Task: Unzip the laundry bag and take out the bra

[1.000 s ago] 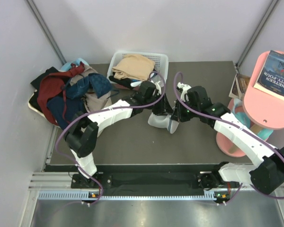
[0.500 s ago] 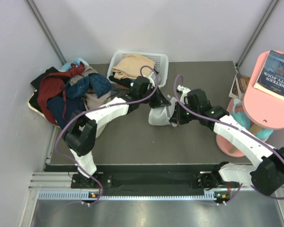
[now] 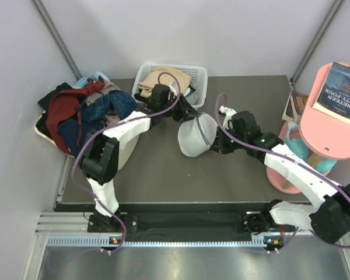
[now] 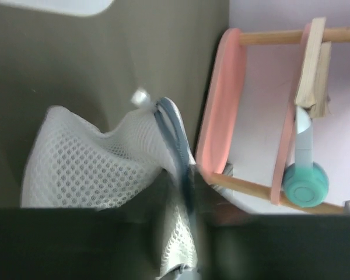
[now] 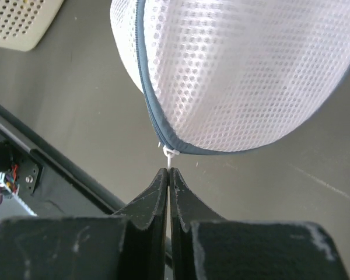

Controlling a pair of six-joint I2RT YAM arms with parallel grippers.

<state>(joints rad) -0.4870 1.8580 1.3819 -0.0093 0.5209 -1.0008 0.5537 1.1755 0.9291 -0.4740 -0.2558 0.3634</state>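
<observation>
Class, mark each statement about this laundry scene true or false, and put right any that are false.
1. The laundry bag lies inside the white basket. False: it is out over the dark table, in front of the basket.
2. The right gripper is shut, with the white zipper pull at its tips. True.
3. A tan garment lies in the white basket. True.
4. The book lies on the dark table. False: it lies on the pink stool at the right.
</observation>
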